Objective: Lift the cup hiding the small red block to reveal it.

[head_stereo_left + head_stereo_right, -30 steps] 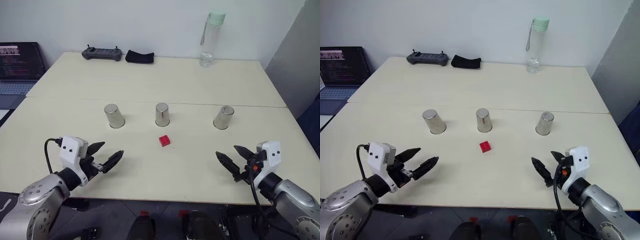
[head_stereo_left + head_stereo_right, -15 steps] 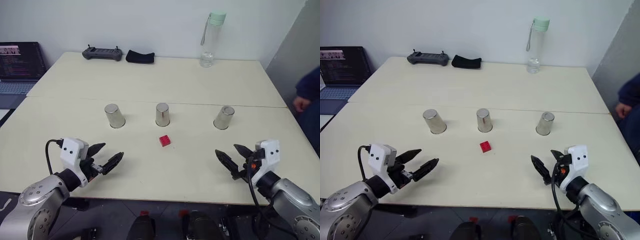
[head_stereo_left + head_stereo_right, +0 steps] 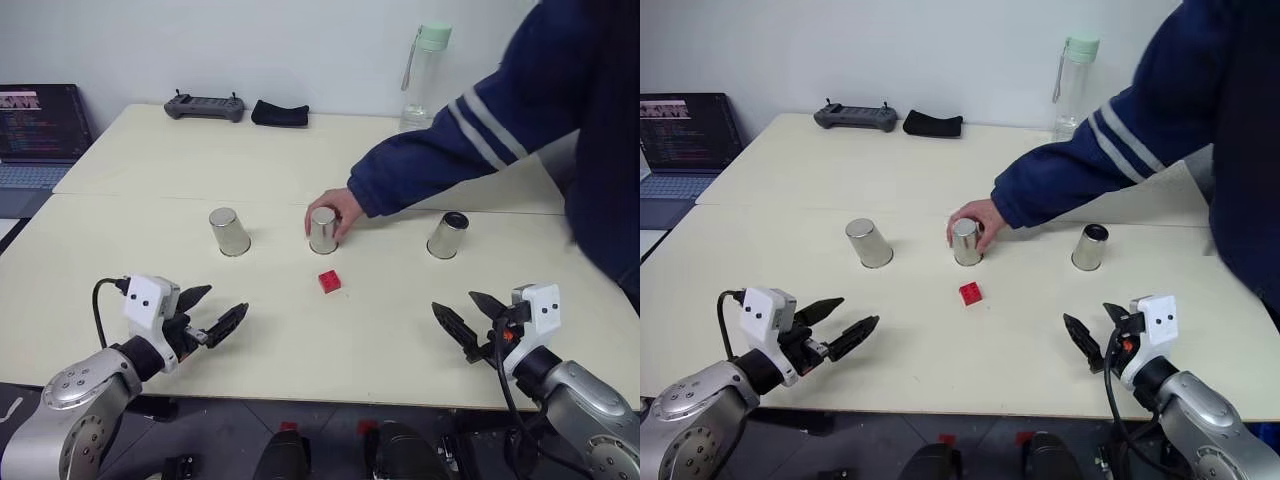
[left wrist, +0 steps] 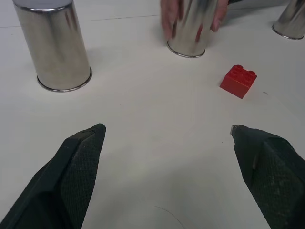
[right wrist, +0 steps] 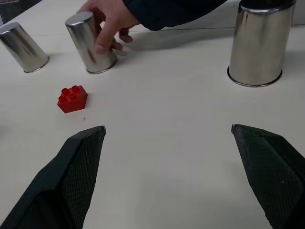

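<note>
My workspace: pale table, white wall

I look down on a cream table point(image 3: 300, 160) made of 2 tops pushed together, a thin seam running across between them, lit evenly with soft shadows. Behind it stands a plain white wall point(image 3: 250, 45). At the far edge lie a dark grey handheld controller point(image 3: 204, 106) and, just beside it, a black folded pouch point(image 3: 279, 113); farther along to my right stands a clear water bottle point(image 3: 423, 80) with a pale green cap and strap. Off to my left, past the table's corner, sits an open laptop point(image 3: 40, 125) with lines of text on a dark screen.
</note>
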Controlling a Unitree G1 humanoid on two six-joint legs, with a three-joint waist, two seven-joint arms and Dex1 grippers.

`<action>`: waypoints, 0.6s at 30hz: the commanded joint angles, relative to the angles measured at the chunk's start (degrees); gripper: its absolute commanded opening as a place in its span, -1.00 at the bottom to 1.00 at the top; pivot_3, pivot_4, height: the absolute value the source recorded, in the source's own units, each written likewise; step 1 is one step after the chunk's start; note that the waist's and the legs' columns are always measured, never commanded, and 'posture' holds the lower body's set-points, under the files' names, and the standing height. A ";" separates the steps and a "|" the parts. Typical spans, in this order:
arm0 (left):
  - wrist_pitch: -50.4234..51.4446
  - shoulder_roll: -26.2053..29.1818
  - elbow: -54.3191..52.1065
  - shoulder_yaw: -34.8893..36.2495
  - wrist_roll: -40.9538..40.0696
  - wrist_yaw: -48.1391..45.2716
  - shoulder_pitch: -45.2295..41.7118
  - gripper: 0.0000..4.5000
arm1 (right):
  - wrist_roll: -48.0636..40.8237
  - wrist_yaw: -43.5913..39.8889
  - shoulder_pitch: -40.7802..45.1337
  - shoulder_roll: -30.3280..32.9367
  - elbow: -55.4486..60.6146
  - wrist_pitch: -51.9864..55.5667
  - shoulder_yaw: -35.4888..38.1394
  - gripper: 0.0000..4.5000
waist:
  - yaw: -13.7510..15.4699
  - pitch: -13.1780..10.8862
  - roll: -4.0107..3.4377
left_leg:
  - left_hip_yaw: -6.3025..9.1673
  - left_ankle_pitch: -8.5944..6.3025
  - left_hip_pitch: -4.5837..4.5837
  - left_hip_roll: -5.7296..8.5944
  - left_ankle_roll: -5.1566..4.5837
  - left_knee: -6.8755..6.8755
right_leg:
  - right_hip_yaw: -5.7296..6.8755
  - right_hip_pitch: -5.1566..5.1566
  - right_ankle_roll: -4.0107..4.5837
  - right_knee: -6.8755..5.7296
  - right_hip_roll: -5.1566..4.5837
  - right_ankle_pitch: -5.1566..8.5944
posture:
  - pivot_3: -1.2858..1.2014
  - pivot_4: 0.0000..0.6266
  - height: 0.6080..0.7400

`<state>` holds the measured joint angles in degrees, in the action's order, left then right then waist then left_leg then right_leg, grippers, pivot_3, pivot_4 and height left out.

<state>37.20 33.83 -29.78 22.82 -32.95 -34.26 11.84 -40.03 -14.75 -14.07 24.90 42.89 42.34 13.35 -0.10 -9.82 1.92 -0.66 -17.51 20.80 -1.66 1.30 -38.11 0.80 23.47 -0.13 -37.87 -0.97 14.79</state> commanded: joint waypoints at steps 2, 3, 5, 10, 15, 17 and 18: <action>0.05 0.22 -2.40 -0.24 -0.67 0.81 -0.08 0.99 | -0.21 -0.48 0.05 0.15 1.37 -1.31 0.51 1.00 | 0.00 0.00 0.00 | 0.00 0.00 0.00 0.00 0.00 0.00 | 0.00 0.00 0.00 0.00 0.00 0.00 | 0.03 -0.52 1.00; 0.10 0.27 -2.38 -0.28 -0.66 0.90 -0.14 0.99 | -0.11 -0.51 -0.07 0.11 1.32 -1.43 0.51 1.00 | 0.00 0.00 0.00 | 0.00 0.00 0.00 0.00 0.00 0.00 | 0.00 0.00 0.00 0.00 0.00 0.00 | 0.03 -0.52 1.00; 0.28 0.34 -2.39 -0.38 -0.75 1.16 -0.40 0.99 | 0.00 -0.50 -0.19 0.03 1.25 -1.59 0.50 1.00 | 0.00 0.00 0.00 | 0.00 0.00 0.00 0.00 0.00 0.00 | 0.00 0.00 0.00 0.00 0.00 0.00 | 0.03 -0.52 1.00; 0.92 0.58 -2.75 -0.63 -1.20 1.50 -0.85 0.99 | 0.22 -0.57 -0.33 -0.07 1.16 -1.93 0.43 1.00 | 0.00 0.00 0.00 | 0.00 0.00 0.00 0.00 0.00 0.00 | 0.00 0.00 0.00 0.00 0.00 0.00 | 0.03 -0.52 1.00; 1.48 0.66 -2.91 -1.23 -1.37 1.95 -1.48 0.99 | 0.53 -0.46 -0.43 -0.17 1.02 -2.12 0.38 1.00 | 0.00 0.00 0.00 | 0.00 0.00 0.00 0.00 0.00 0.00 | 0.00 0.00 0.00 0.00 0.00 0.00 | 0.03 -0.52 1.00; 1.53 0.75 -2.95 -1.33 -1.36 1.99 -1.56 0.99 | 0.60 -0.44 -0.47 -0.16 1.05 -2.12 0.36 1.00 | 0.00 0.00 0.00 | 0.00 0.00 0.00 0.00 0.00 0.00 | 0.00 0.00 0.00 0.00 0.00 0.00 | 0.03 -0.52 1.00; 1.61 0.79 -3.02 -1.31 -1.39 2.05 -1.60 0.99 | 0.55 -0.41 -0.41 -0.15 1.07 -2.08 0.40 1.00 | 0.00 0.00 0.00 | 0.00 0.00 0.00 0.00 0.00 0.00 | 0.00 0.00 0.00 0.00 0.00 0.00 | 0.03 -0.52 1.00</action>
<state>38.91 33.91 -30.89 21.63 -33.85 -32.46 10.77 -39.46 -14.86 -14.60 24.74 42.81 41.56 13.33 -0.10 -9.82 1.91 -0.66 -17.51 20.80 -1.66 1.31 -38.11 0.80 23.47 -0.13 -37.88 -0.97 14.79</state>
